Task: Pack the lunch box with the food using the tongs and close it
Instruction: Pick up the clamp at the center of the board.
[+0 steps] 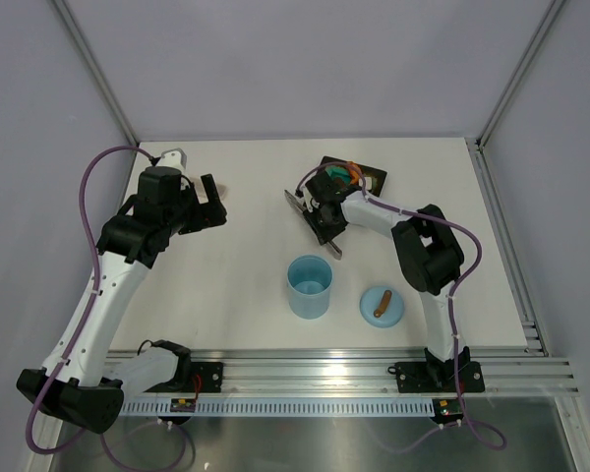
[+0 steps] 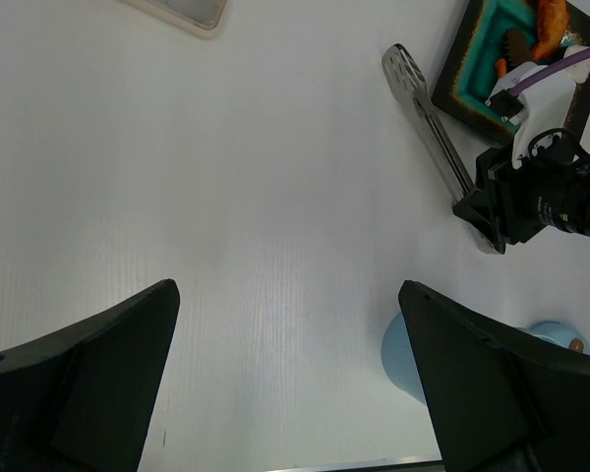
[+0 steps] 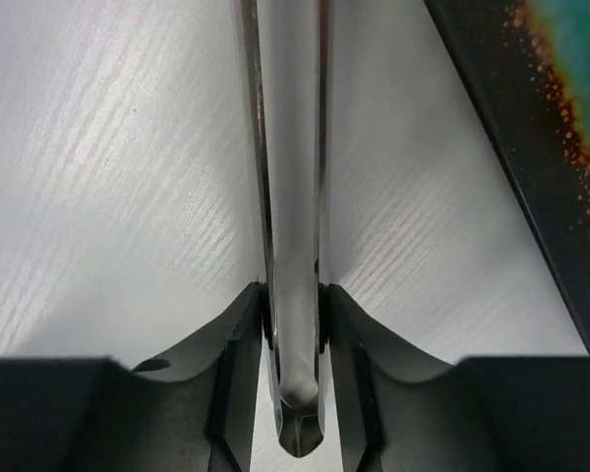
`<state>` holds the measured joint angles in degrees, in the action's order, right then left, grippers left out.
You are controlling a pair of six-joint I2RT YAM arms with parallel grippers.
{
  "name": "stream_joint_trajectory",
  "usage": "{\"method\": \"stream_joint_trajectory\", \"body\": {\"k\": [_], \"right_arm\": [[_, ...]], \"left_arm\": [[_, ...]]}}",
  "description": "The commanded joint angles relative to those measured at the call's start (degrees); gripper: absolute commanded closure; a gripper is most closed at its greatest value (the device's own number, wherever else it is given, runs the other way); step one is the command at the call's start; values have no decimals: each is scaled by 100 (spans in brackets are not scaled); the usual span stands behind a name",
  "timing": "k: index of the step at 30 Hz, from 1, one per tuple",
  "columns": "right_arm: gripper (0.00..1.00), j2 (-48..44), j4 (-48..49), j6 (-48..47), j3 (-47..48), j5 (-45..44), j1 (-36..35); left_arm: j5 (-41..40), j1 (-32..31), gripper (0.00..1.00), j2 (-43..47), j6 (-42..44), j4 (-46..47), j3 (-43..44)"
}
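Observation:
The silvery tongs (image 1: 297, 204) lie flat on the white table, left of the square teal plate (image 1: 377, 180). My right gripper (image 1: 325, 228) is shut on the tongs (image 3: 293, 197) near their hinge end, one finger pressed on each side. Small orange and brown food (image 1: 349, 174) sits on the plate. The light blue lunch box (image 1: 309, 287) stands open at the front middle, its round lid (image 1: 383, 306) with a brown bar to its right. My left gripper (image 1: 214, 204) hangs open over bare table at the left, holding nothing. In the left wrist view the tongs (image 2: 428, 103) run beside the plate (image 2: 472, 74).
A flat white object (image 2: 182, 10) lies near the table's back left. An aluminium rail (image 1: 324, 379) runs along the near edge, and grey walls close in the back and sides.

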<state>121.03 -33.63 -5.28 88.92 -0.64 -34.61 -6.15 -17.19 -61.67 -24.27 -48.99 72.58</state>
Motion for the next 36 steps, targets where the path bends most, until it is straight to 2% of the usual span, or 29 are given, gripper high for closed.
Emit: {"method": "stream_joint_trajectory", "body": {"k": [1, 10, 13, 18, 25, 28, 36], "right_arm": [[64, -369, 93, 27, 99, 205, -124], [71, -1029, -117, 123, 388, 30, -248], [72, -1135, -529, 202, 844, -654, -248], [71, -1196, -1092, 439, 1425, -1165, -178], [66, -1424, -2243, 1370, 2173, -666, 569], [65, -1661, -2543, 1669, 2147, -577, 911], [62, -2092, -2957, 1943, 1682, -1076, 1413]], "left_arm": [[158, -4, 1, 32, -43, 267, -15], [132, -4, 1, 23, -34, 294, 11], [97, -4, 1, 32, -25, 294, 11], [-79, -4, 1, 58, -25, 232, 64], [-369, -4, 1, 146, -7, 232, 64], [-500, -4, 1, 146, -7, 197, 72], [-676, -12, 1, 146, 124, 118, 90]]}}
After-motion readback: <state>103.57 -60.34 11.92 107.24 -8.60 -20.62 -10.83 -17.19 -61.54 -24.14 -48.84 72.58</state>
